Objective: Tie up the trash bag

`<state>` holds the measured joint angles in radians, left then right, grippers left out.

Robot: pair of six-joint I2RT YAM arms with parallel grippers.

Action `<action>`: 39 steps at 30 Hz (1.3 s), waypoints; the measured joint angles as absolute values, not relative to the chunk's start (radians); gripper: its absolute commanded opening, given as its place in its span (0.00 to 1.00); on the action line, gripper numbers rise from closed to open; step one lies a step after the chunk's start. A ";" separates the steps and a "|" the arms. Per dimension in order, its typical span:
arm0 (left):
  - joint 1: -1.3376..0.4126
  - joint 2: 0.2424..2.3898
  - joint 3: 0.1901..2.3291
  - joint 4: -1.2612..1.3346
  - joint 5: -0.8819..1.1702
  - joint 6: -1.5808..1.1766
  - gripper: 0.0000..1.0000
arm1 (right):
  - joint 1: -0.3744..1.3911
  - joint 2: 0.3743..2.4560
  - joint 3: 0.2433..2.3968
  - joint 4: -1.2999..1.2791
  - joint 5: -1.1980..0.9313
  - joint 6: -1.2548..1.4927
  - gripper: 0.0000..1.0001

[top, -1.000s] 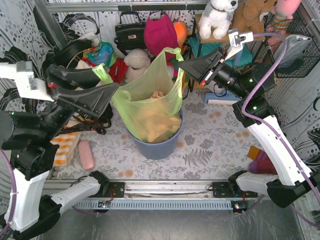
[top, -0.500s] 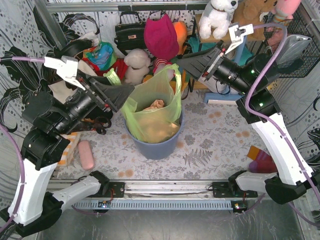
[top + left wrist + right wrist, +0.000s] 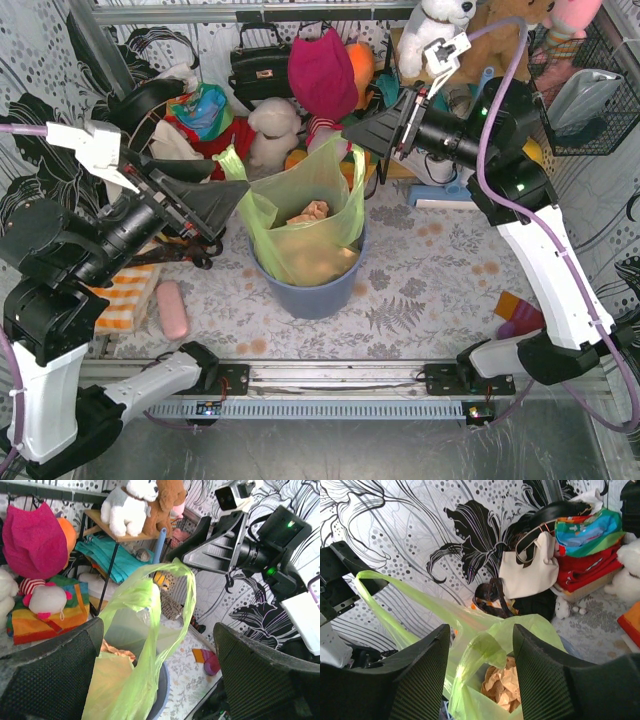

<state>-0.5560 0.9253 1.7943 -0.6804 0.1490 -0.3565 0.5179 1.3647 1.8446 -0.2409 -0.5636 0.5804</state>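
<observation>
The left gripper (image 3: 155, 630) is gaping wide, its jaws straddling the trash bag (image 3: 135, 650) without pinching it. The right gripper (image 3: 481, 632) is hanging released too, a handle loop (image 3: 479, 652) lying loose between its jaws; the bag is sitting in the blue-grey bin (image 3: 318, 295)

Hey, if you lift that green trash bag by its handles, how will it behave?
Probably floppy: the trash bag is thin film, its walls wrinkled and drooping. Likely light, since only crumpled paper shows inside. It may slip or stretch when pinched, being smooth plastic.
</observation>
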 measured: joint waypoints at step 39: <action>-0.561 1.063 2.078 -0.686 0.500 -0.495 1.00 | 0.518 1.379 1.946 -0.486 -0.579 0.503 0.00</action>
<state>-0.5606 1.0626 2.0777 -0.6865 0.4995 -0.4950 0.5179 1.3788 1.9465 -0.4862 -0.5793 0.5030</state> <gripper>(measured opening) 0.997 0.003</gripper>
